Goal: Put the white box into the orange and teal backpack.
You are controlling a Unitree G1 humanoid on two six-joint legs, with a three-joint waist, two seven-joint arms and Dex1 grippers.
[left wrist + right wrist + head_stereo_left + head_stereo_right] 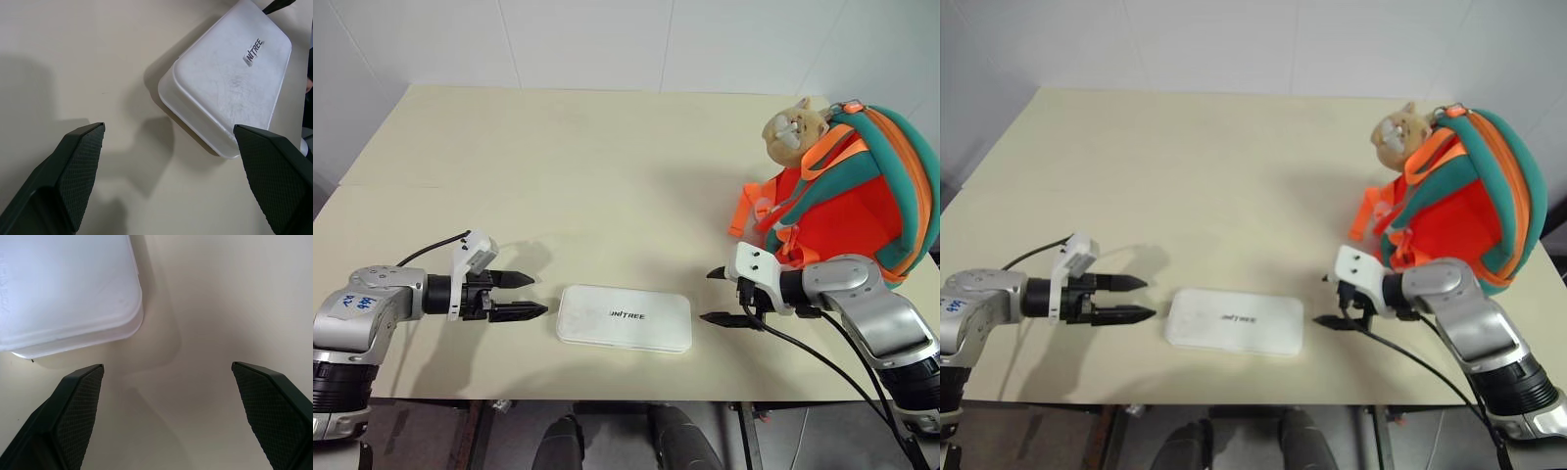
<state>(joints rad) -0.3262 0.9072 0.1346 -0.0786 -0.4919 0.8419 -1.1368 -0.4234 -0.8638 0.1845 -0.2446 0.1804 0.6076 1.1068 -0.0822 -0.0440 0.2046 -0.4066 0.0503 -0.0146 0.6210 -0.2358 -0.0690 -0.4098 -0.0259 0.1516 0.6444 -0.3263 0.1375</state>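
The white box [625,317] lies flat on the cream counter [587,186], near its front edge, lettering up, long sides running across. Nothing grips it. The left gripper [523,296] hovers just off the box's left short end, its two black fingers [517,279] spread apart and pointing toward the box, with a strip of bare counter between the tips and the case. The right gripper [717,297] mirrors it on the other side, fingers [719,318] parted wide as well, aimed at the box's right end and likewise clear of it.

From the left wrist, the box [230,81] sits ahead of that gripper, offset toward one finger [274,174], whose tip meets the near corner in the picture; whether it touches I cannot tell. From the right wrist, a rounded corner of the box [68,289] shows ahead of the fingers [73,406], with open counter in the gap between them.

The orange and teal backpack [847,186] stands at the counter's right side, behind the right arm, well apart from the box, with its tan plush head [793,127] facing the middle of the counter and its orange straps [752,211] hanging down.
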